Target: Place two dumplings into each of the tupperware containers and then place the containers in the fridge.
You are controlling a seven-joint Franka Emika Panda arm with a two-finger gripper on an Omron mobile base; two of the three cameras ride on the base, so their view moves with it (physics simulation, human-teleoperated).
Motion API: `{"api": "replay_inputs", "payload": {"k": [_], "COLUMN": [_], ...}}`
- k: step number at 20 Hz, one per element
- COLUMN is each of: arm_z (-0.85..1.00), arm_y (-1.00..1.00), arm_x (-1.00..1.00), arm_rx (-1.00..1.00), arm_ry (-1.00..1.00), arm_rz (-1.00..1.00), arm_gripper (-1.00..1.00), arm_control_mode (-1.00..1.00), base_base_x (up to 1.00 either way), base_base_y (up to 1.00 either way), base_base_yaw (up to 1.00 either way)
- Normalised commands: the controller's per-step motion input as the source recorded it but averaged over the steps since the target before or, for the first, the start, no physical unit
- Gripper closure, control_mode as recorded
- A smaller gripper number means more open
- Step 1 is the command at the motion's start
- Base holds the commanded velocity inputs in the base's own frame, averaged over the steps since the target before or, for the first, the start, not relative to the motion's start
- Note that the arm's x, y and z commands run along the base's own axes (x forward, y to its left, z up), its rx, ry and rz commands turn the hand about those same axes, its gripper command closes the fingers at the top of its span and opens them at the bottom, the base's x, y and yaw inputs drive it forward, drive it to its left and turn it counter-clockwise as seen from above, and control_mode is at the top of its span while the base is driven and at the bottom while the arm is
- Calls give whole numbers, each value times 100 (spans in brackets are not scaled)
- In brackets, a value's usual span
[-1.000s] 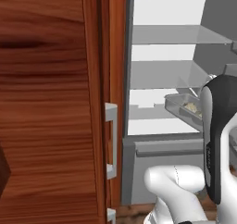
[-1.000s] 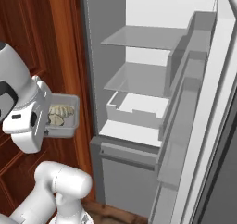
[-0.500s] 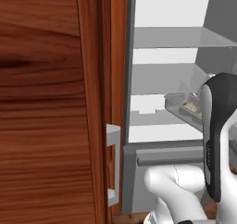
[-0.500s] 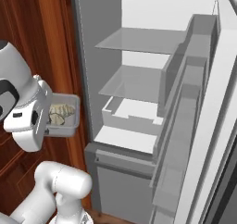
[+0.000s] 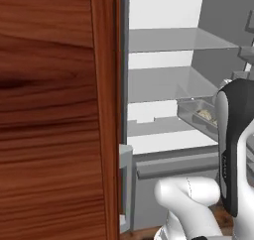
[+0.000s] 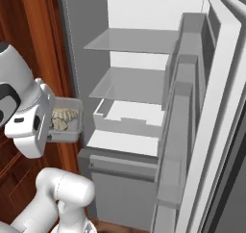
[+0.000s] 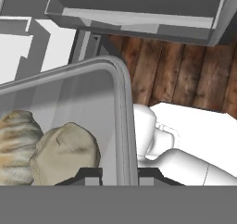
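A grey translucent tupperware container (image 7: 69, 107) hangs in the air in front of the open fridge (image 6: 134, 83), with my gripper (image 7: 119, 174) shut on its rim. The rim runs down between the two dark fingertips (image 7: 88, 174). Two pale tan dumplings (image 7: 65, 151) lie inside the container. In the right base view the container (image 6: 67, 119) with the dumplings (image 6: 61, 119) juts from my hand just left of the fridge's lower shelves. The left base view shows the container (image 5: 194, 112) level with the lowest shelf, dumplings (image 5: 206, 116) in it, partly behind my arm.
The fridge door (image 6: 202, 107) stands open on the right with its door bins. White shelves (image 5: 168, 83) and a low drawer (image 6: 120, 162) face me. A reddish wooden cabinet panel (image 5: 54, 115) rises on the left. Wooden floor (image 7: 176, 70) lies below.
The whole picture has shifted and the fridge looms larger, so the base has moved closer. The container stays in the gripper in the same place relative to the arm.
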Motion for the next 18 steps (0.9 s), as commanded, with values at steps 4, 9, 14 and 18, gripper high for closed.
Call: {"api": "replay_inputs", "payload": {"k": [4, 9, 14, 18], "arm_z": [0, 0, 0, 0], "arm_y": [0, 0, 0, 0], "arm_x": [0, 0, 0, 0], "arm_rx": [0, 0, 0, 0], "arm_ry": [0, 0, 0, 0], "arm_rz": [0, 0, 0, 0], "arm_gripper": [100, 100, 100, 100], "arm_control_mode": [100, 100, 100, 100], "base_base_x": [0, 8, 44, 54], "base_base_y": [-4, -14, -22, -24], "base_base_yaw": [-22, -13, 0, 0]}}
